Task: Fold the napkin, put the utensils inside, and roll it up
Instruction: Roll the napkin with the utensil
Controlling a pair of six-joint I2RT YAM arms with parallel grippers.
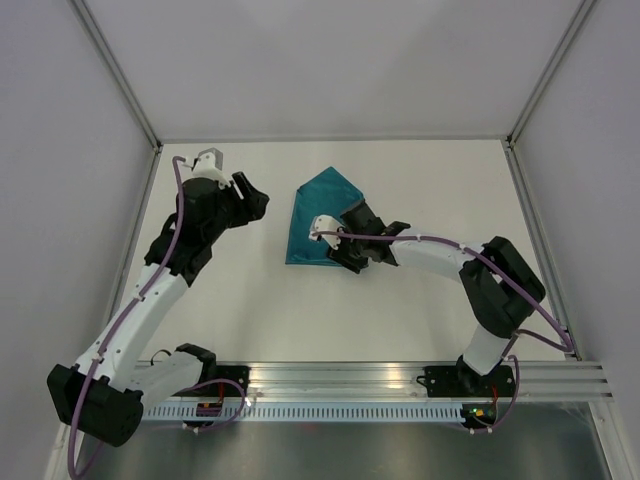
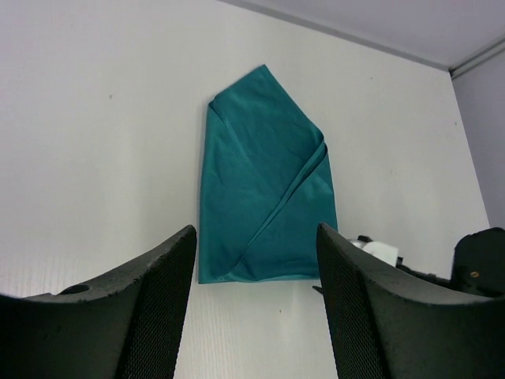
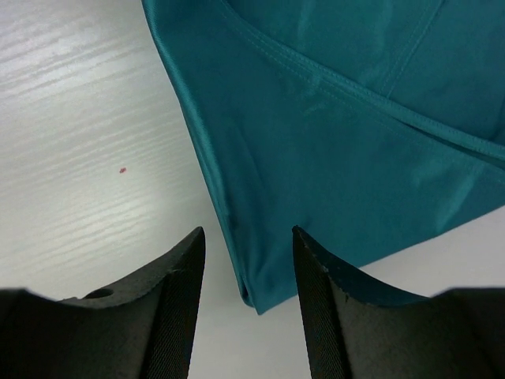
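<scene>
Napkin (image 1: 322,215): folded into a five-sided shape, pointed at its far end, lying flat on the table (image 1: 400,310), mid-back.
Right gripper (image 1: 338,243): jaws apart and holding nothing, low at the napkin's near right corner (in the wrist view that corner lies between the two fingers).
Left gripper (image 1: 255,195): jaws apart, empty, left of the napkin and clear of it.

dark teal cloth napkin (image 2: 264,197), soft, faint sheen, stitched hems, white desk (image 3: 71,118) matt, faintly grained, right hand (image 3: 247,233) pads (image 3: 177,316) matt black, finely ribbed
</scene>
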